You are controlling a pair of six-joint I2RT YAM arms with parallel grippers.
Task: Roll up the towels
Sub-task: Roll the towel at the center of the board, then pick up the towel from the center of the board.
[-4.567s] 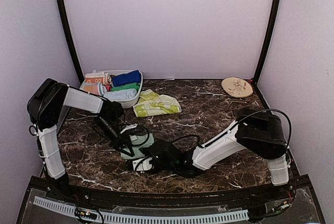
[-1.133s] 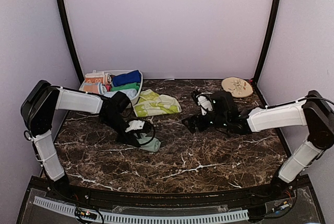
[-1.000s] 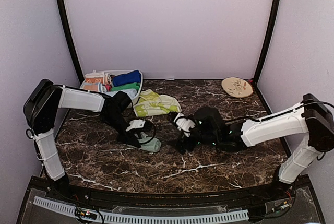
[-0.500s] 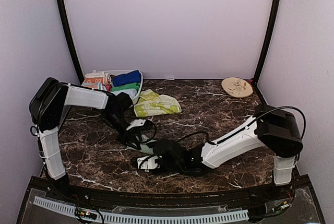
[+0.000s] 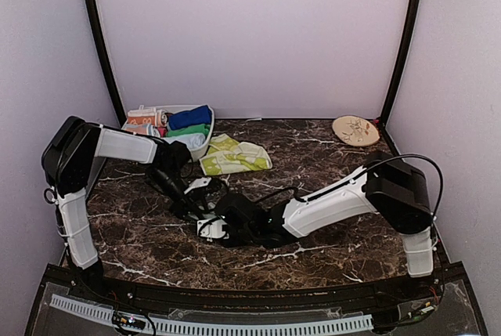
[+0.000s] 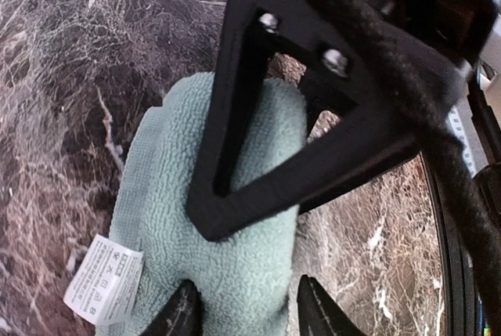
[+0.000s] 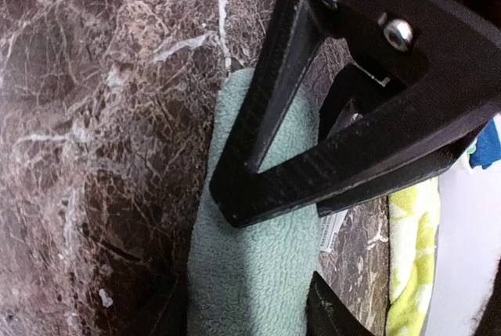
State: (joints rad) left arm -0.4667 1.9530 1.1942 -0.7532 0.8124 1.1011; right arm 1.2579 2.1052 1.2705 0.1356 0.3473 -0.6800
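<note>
A pale mint green towel [image 6: 243,273] lies rolled on the marble table, a white care label [image 6: 102,277] at its side. My left gripper [image 6: 249,314] straddles one end, both fingertips touching its sides. The right gripper [image 7: 249,312] straddles the same towel [image 7: 250,273] from the other end, its fingers against the roll. Each gripper's black finger frame crosses the other's wrist view. From above, the left gripper [image 5: 196,197] and right gripper [image 5: 210,227] meet left of centre and hide the mint towel. A royal blue towel [image 5: 190,117] lies in the basket.
A white basket [image 5: 205,146] at the back left holds several rolled towels. A yellow-green patterned towel [image 5: 233,156] lies loose beside it and shows at the edge of the right wrist view. A round beige plate [image 5: 355,129] sits at the back right.
My right arm swung from the middle right across to the mint towel, and its jaws narrowed around the roll. The left gripper stayed at the towel and its jaws widened a little.
</note>
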